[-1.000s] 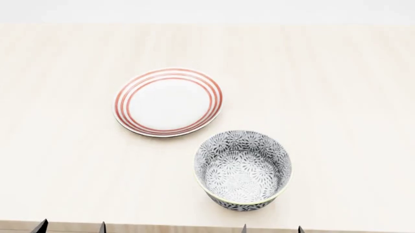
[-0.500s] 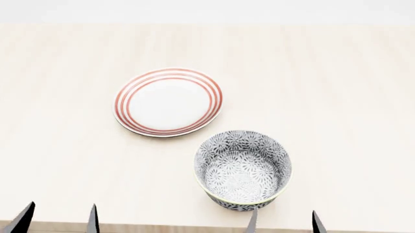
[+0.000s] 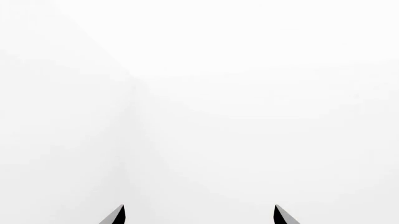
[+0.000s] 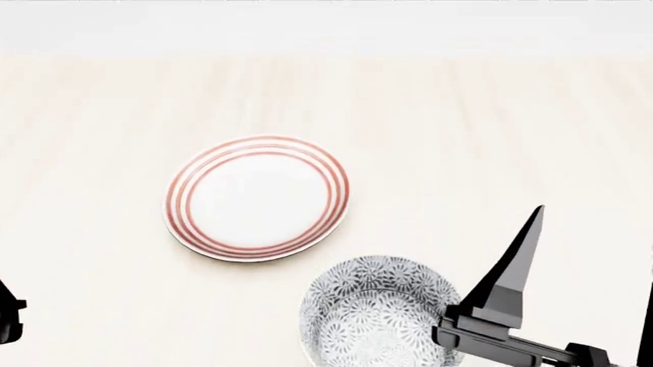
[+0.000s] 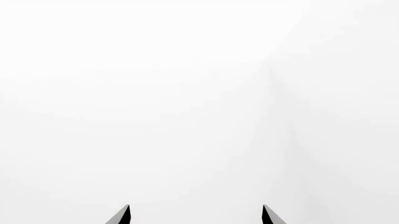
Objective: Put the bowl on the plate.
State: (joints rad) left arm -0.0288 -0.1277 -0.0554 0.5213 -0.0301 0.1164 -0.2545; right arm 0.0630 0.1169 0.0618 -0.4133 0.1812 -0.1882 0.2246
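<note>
The patterned bowl sits empty at the near edge of the pale wooden table, just near-right of the red-ringed plate. Our right gripper beside it is spread wide, grasping nothing; our left gripper likewise. We could knock the bowl off the near edge. White walls surround us.
</note>
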